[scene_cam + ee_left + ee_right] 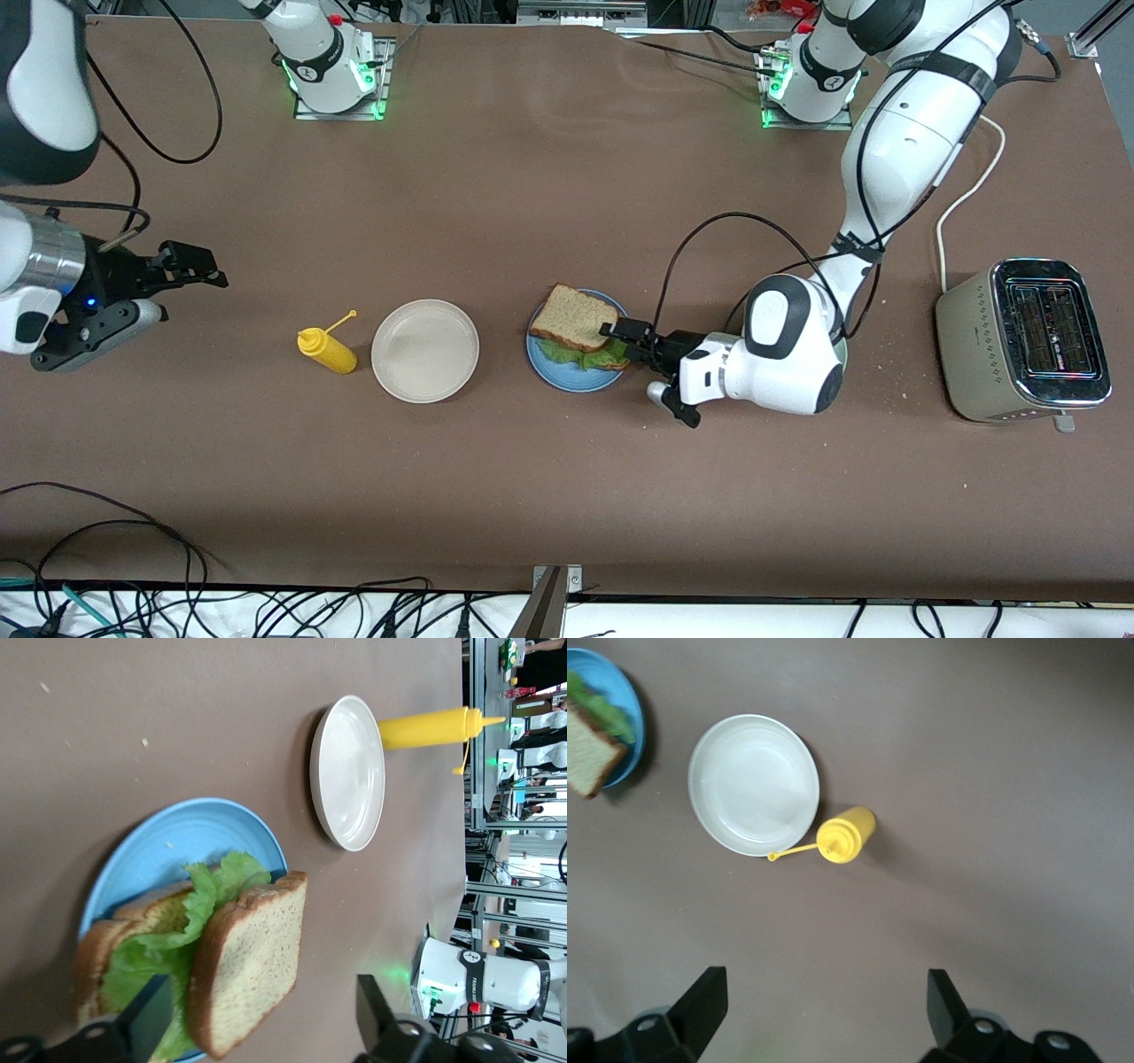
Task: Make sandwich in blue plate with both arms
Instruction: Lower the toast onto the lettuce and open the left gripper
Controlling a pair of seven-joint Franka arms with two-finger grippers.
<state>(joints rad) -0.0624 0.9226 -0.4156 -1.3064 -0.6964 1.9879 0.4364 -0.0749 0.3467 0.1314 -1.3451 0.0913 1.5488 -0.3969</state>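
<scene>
Sandwich (580, 330) sits on the blue plate (554, 373), mid-frame: two bread slices, one lettuce leaf, top slice skewed and overhanging the rim — looks just released. Your left gripper (627, 339) is at the sandwich's edge, fingers apart, holding nothing. Right gripper (202, 270) moves at far left, fingers spread. One beige plate (425, 350), one yellow bottle (327, 349), one toaster (1023, 340).

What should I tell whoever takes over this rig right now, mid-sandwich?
Left gripper: open, at the blue plate, fingers at the edge of the top bread slice.
Right gripper: open, moving over the table at the right arm's end.
Done: bottom slice, lettuce and top slice are stacked on the blue plate.
Left: the top slice sits tilted and overhangs the rim; probably square it, then pull the left arm clear.
</scene>
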